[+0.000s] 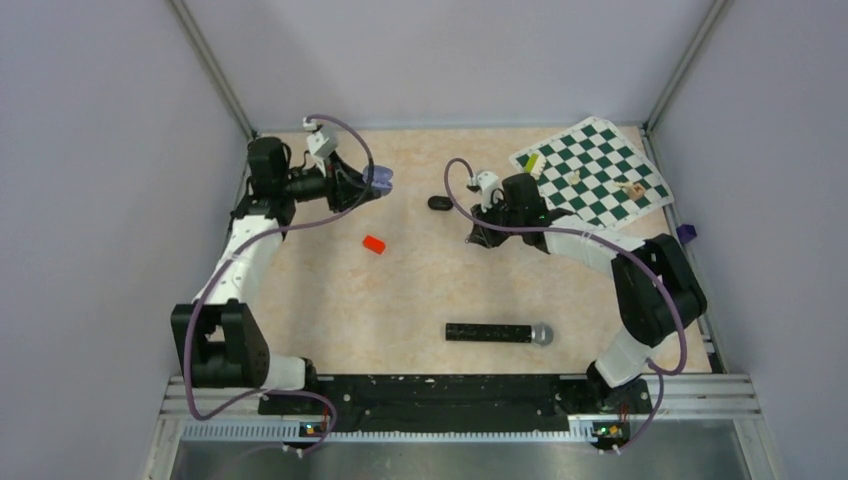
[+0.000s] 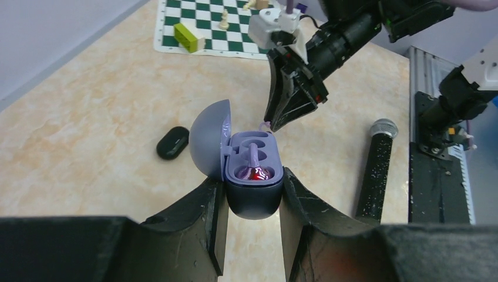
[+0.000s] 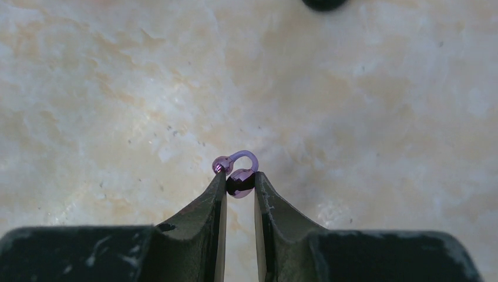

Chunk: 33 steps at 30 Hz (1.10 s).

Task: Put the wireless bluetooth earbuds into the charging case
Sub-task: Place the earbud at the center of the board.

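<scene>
My left gripper (image 2: 252, 189) is shut on the charging case (image 2: 253, 202), a grey-blue rounded pod held above the table with its lid (image 2: 208, 138) open to the left. One purple earbud (image 2: 253, 170) sits in a slot, glowing red. In the top view the case (image 1: 379, 179) is at the back left. My right gripper (image 3: 240, 180) is shut on the second earbud (image 3: 239, 183), a glossy purple bud with a curved hook, just above the table. In the top view the right gripper (image 1: 478, 238) is well right of the case.
A black oval pod (image 1: 438, 202) lies on the table between the grippers, also in the left wrist view (image 2: 172, 143). A red block (image 1: 373, 244) lies left of centre. A black microphone (image 1: 498, 333) lies near the front. A chessboard (image 1: 590, 170) with pieces is at the back right.
</scene>
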Each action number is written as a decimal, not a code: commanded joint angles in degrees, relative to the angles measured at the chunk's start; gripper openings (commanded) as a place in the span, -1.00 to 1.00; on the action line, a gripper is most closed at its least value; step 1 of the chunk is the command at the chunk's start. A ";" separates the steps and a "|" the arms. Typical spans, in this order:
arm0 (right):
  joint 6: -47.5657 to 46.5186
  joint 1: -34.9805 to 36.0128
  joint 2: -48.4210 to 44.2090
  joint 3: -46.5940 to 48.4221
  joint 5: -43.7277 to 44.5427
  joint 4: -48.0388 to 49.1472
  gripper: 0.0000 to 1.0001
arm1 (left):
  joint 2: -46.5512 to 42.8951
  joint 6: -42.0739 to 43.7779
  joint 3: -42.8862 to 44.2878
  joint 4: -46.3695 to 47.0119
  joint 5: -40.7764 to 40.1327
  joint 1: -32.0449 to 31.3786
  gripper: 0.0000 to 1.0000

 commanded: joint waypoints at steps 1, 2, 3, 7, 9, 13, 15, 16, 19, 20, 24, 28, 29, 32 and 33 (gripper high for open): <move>4.35 -1.96 -0.51 -4.60 1.92 9.95 -0.69 | 5.07 9.93 6.41 -13.21 2.92 -4.41 -1.00; 5.34 -2.31 0.05 -5.13 2.27 11.42 -0.69 | 5.73 9.50 6.09 -12.47 3.40 -5.47 -1.00; 6.13 -2.69 0.66 -5.40 2.66 11.84 -0.69 | 5.65 8.75 5.14 -10.89 3.44 -6.20 -1.00; 10.15 -3.83 3.89 -5.02 4.56 12.57 -0.69 | 3.75 3.99 -1.82 -0.95 2.63 -8.32 -1.00; 11.12 -4.09 5.53 -4.64 5.52 12.52 -0.69 | 3.33 4.05 -3.05 -0.70 2.52 -8.70 -1.00; 11.72 -4.30 7.92 -4.30 6.55 12.07 -0.70 | 3.67 6.12 -3.53 -2.23 1.98 -9.90 -1.00; 12.10 -4.76 8.30 -4.43 6.42 12.09 -0.69 | 4.18 7.66 -3.62 -3.12 1.64 -11.03 -1.00; 12.20 -5.06 8.35 -4.46 6.28 12.10 -0.70 | 4.50 8.41 -3.50 -3.72 1.63 -11.61 -1.00; 12.55 -6.04 8.45 -4.68 5.41 12.13 -0.69 | 6.22 12.55 -1.82 -8.66 1.88 -13.30 -1.00; 12.75 -6.45 8.53 -4.76 4.86 12.07 -0.69 | 6.97 15.88 -0.37 -12.74 1.83 -13.76 -1.00; 12.88 -7.63 9.12 -4.53 1.25 11.16 -0.58 | 11.68 35.18 8.00 -36.62 0.66 -14.72 -1.00; 12.24 -7.69 9.67 -3.10 -4.78 9.16 -0.23 | 16.07 49.58 15.06 -55.89 1.14 -14.63 -1.00; 12.25 -7.68 9.68 -2.68 -6.12 8.65 -0.14 | 16.68 51.63 15.69 -58.46 1.87 -14.63 -1.00; 11.60 -7.70 9.48 -1.96 -8.53 7.40 0.08 | 17.04 54.80 15.37 -61.09 3.51 -14.63 -1.00; 11.38 -7.68 9.40 -1.90 -8.80 7.25 0.10 | 16.99 54.66 14.87 -60.54 3.77 -14.63 -1.00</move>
